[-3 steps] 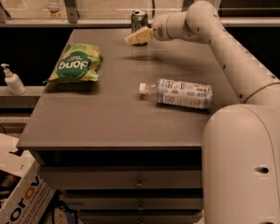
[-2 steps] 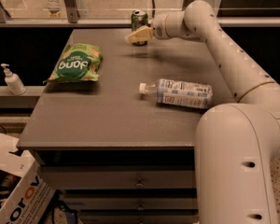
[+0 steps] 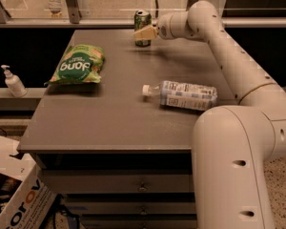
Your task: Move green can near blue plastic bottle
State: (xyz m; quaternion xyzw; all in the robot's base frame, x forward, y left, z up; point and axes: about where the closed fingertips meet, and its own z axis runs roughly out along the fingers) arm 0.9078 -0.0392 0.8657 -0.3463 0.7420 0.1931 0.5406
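Note:
The green can [image 3: 143, 22] stands upright at the far edge of the table, near the middle. My gripper [image 3: 144, 33] is right at the can, in front of its lower half and overlapping it in the camera view, with the arm reaching in from the right. The blue plastic bottle [image 3: 183, 94] lies on its side at the table's right centre. Its white cap points left. It is well in front of the can and apart from it.
A flat green snack bag [image 3: 78, 65] lies on the left part of the dark table [image 3: 105, 123]. A small white pump bottle [image 3: 12, 82] stands on a ledge left of the table. A cardboard box [image 3: 14, 194] sits on the floor at the lower left.
My gripper has edged slightly farther back and to the right, closer onto the green can. The can, bottle and bag have not moved.

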